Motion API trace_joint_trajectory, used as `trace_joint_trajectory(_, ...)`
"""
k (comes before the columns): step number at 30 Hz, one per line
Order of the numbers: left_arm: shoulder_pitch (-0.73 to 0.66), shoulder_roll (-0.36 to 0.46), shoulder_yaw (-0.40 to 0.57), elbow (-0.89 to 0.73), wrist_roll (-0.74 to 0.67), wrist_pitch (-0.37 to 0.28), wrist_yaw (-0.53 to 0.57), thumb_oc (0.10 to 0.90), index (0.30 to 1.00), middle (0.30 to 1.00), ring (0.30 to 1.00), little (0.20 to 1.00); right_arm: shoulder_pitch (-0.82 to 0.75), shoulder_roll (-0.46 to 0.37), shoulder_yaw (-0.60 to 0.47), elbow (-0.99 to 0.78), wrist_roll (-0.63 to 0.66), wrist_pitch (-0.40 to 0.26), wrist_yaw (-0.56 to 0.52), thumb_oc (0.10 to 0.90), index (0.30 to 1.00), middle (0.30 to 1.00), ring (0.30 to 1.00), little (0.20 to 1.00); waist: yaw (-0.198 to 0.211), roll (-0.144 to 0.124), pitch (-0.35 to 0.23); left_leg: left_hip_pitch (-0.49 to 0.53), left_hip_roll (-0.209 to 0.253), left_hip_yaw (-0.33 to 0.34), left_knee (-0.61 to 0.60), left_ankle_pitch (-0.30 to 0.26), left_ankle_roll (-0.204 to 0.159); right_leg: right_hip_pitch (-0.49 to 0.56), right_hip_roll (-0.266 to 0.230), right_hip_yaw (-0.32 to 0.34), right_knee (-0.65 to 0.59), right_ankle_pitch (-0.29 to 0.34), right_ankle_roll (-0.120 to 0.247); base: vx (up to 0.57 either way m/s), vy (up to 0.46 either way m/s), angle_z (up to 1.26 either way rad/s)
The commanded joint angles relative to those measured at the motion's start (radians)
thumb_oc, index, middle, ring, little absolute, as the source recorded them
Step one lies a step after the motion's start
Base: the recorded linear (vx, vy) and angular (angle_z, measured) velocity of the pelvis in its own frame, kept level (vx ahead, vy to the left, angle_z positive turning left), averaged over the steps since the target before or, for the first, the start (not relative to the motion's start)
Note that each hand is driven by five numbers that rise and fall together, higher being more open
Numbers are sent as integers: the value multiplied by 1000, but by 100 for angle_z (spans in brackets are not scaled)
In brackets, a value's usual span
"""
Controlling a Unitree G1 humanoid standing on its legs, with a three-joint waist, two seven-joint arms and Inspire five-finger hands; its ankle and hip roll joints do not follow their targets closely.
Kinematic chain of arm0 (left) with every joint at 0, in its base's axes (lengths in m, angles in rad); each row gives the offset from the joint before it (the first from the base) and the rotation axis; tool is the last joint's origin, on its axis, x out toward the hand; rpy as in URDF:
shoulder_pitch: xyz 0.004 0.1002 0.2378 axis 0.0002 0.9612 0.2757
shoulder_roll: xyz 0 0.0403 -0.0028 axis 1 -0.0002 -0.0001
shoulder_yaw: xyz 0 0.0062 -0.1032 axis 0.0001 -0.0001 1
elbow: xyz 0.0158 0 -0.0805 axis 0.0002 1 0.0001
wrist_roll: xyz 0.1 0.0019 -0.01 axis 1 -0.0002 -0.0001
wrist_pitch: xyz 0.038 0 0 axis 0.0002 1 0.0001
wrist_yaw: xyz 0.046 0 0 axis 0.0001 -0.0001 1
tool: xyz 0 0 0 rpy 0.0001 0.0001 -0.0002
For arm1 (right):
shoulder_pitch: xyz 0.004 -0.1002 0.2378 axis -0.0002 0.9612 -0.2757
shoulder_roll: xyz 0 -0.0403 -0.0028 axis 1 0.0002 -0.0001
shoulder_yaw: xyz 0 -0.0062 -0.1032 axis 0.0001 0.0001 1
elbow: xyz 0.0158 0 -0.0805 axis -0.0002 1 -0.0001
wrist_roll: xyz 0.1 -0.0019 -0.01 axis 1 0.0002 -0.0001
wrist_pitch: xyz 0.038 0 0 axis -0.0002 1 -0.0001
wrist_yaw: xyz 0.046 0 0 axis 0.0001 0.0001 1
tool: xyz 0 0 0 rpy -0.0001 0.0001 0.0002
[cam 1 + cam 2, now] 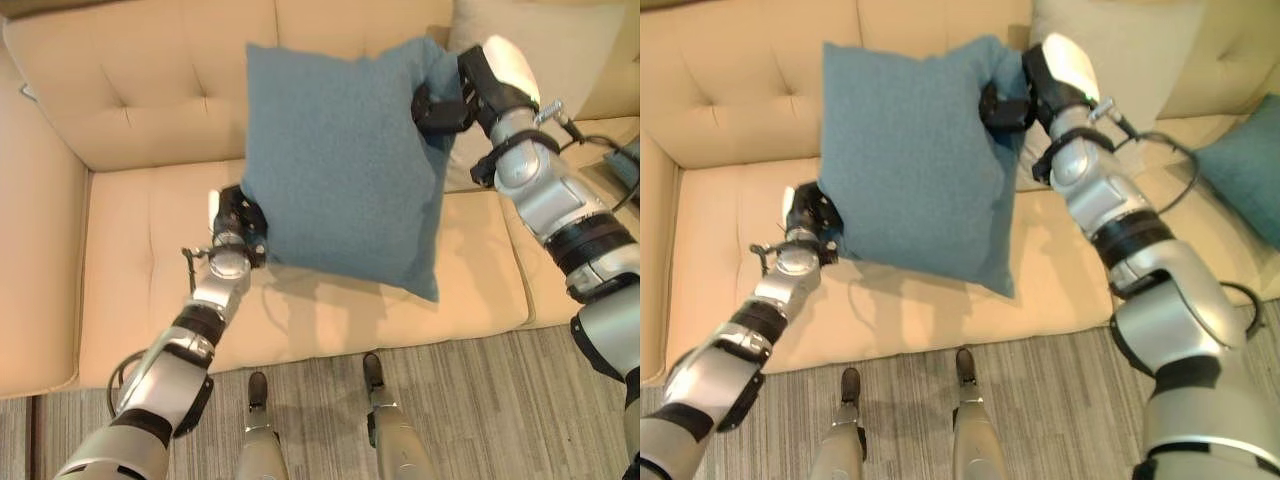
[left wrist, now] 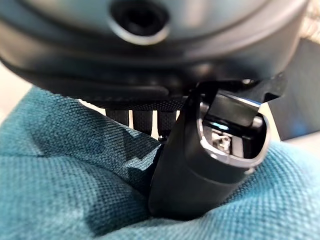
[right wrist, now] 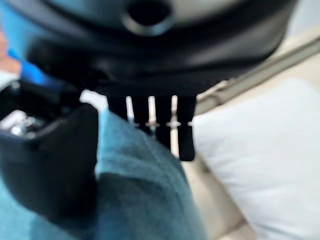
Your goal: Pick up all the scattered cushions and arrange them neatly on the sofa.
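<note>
Both hands are on the blue cushion (image 1: 340, 160), which I have lifted clear of the sofa (image 1: 150, 250) and hanging in front of the backrest. My left hand (image 1: 222, 215) pinches its lower left corner; in the left wrist view the thumb (image 2: 200, 170) presses into the teal fabric with the fingers behind it. My right hand (image 1: 445, 100) is clamped on the upper right corner, and the right wrist view shows cloth caught between thumb and fingers (image 3: 160, 120). The cushion hangs tilted, its lower right corner pointing down toward the front edge of the seat. Behind the right hand a cream cushion (image 1: 560, 50) leans against the backrest. At the far right of the seat lies what looks like another blue cushion (image 1: 1250, 165), though it is cut off by the frame edge.
</note>
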State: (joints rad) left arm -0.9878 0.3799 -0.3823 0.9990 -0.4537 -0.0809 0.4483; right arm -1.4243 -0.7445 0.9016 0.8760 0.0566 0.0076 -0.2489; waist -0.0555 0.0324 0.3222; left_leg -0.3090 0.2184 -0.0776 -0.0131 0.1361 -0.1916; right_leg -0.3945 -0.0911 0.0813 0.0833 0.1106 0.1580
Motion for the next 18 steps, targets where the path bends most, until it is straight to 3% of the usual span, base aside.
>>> trace_joint_trajectory(1, -422, 172, -46, -56, -6, -233, 93, 400, 300, 300, 300, 300, -291, 63, 85, 59, -26, -105, -98, 400, 300, 300, 300, 300, 82, -83, -47, 8, 36, 21, -35, -61, -48, -107, -29, -41, 43, -65, 58, 25, -17, -3)
trace_joint_trajectory(6, -529, 267, -45, -12, -1, -243, 159, 400, 300, 300, 300, 300, -405, 29, 146, 72, -28, -111, -160, 400, 300, 300, 300, 300, 82, -82, -50, -42, 38, 69, -59, -31, -63, -160, -37, -62, 26, -47, 65, 50, -16, 5)
trace_joint_trajectory(9, -523, 246, -46, 20, -11, -220, 159, 400, 300, 300, 300, 300, -358, 60, 63, 93, 72, -120, -181, 400, 300, 300, 300, 300, 81, -72, -38, -60, 35, 88, -55, -30, -63, -167, -45, -74, 26, -46, 65, 52, -14, 10)
trace_joint_trajectory(10, -519, 232, -53, 54, -2, -200, 135, 400, 300, 300, 300, 300, -337, 60, 28, 133, 116, -122, -179, 800, 900, 900, 900, 900, 86, -66, -30, -68, 29, 85, -55, -30, -61, -168, -50, -78, 21, -42, 64, 33, -29, 10)
trace_joint_trajectory(12, -507, 214, -63, 79, 1, -181, 116, 400, 300, 300, 300, 300, -337, 55, 10, 164, 146, -114, -173, 800, 900, 900, 900, 900, 91, -65, -24, -76, 23, 81, -53, -29, -60, -169, -56, -84, 20, -37, 63, -8, -28, 13)
trace_joint_trajectory(13, -497, 200, -73, 127, 36, -152, 108, 800, 900, 900, 900, 900, -328, 56, -18, 207, 194, -111, -165, 800, 900, 900, 900, 900, 98, -68, -10, -92, 18, 72, -42, -25, -61, -172, -64, -94, 21, -35, 63, -32, -67, 11)
trace_joint_trajectory(14, -473, 158, -75, 224, 86, -96, 100, 800, 900, 900, 900, 900, -307, 78, -52, 269, 273, -112, -134, 800, 900, 900, 900, 900, 108, -76, 12, -108, 9, 61, -30, -26, -59, -174, -68, -98, 22, -28, 62, -49, -94, 26)
trace_joint_trajectory(18, -454, 130, -78, 416, 169, 7, 112, 800, 900, 900, 900, 900, -306, 146, -101, 323, 427, -129, -137, 800, 900, 900, 900, 900, 107, -115, 43, -128, 9, 68, -33, -15, -68, -184, -74, -100, 5, -9, 63, -34, -31, 51)
